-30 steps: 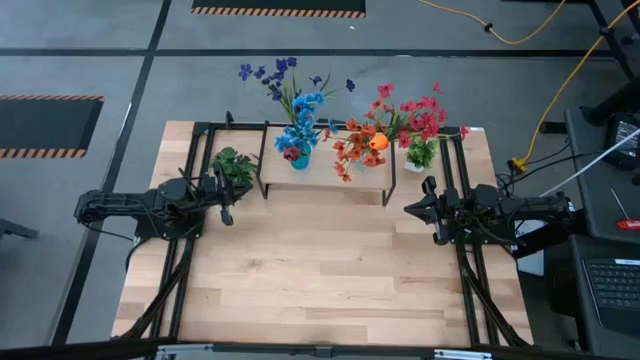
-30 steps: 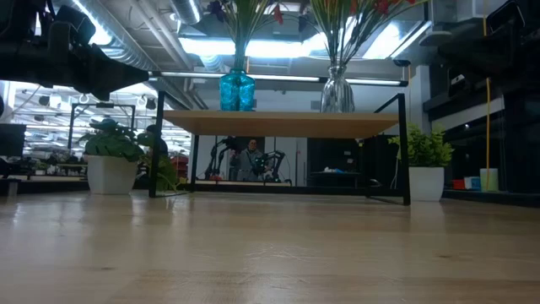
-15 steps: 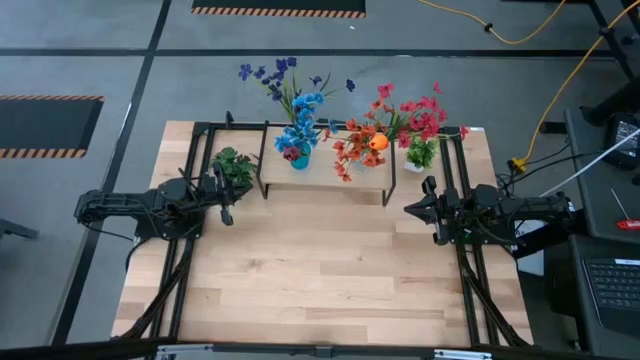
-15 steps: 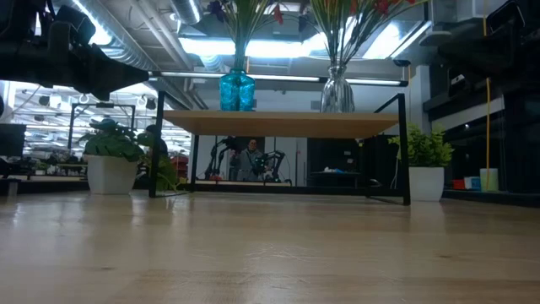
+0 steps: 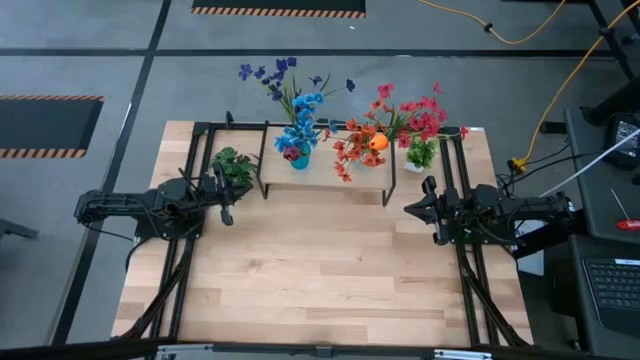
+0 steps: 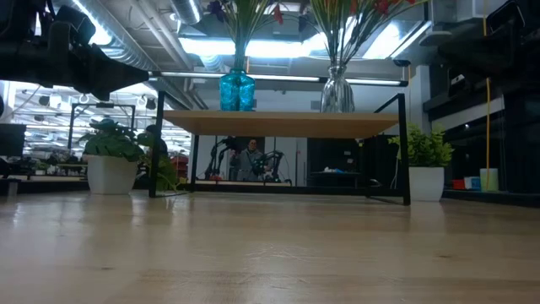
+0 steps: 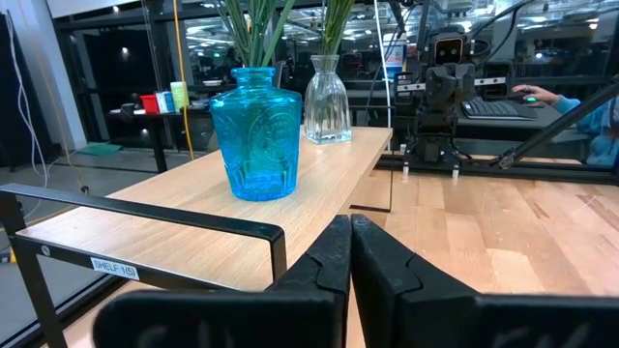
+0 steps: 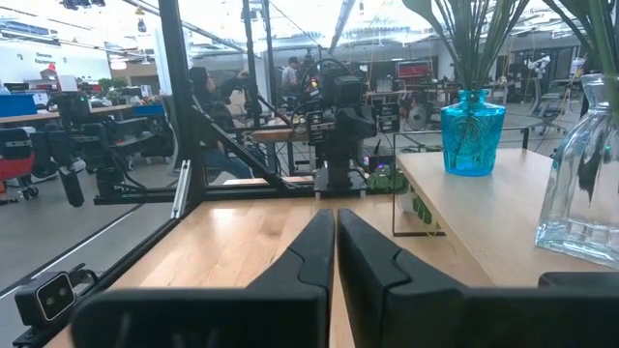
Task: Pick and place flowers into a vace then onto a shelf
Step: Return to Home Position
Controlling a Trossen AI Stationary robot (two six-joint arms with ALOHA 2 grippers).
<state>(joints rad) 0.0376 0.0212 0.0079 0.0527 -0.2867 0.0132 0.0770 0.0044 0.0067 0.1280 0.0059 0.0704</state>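
A light wooden tabletop (image 5: 320,270) lies bare between the two arms, a workshop room behind it; at its far edge stands the shelf (image 6: 278,122), flanked by two potted plants (image 5: 232,165). The flowers (image 5: 385,125) are already in place; blue and purple sprays rise from the blue vase (image 7: 255,133), red and orange ones from the clear vase (image 7: 327,100), and both vases stand upright on the shelf, near each other but apart.

The left gripper (image 7: 349,224) sits drawn back at the table's left side, its fingers pressed together on nothing; the right gripper (image 8: 335,220) mirrors it at the right side, likewise closed and empty.

Homing well probably means keeping both arms low, folded and well clear of the shelf legs and overhanging stems; they look settled already.

Against the frames of a second ago, nothing has shifted; arms, vases and blooms match exactly.
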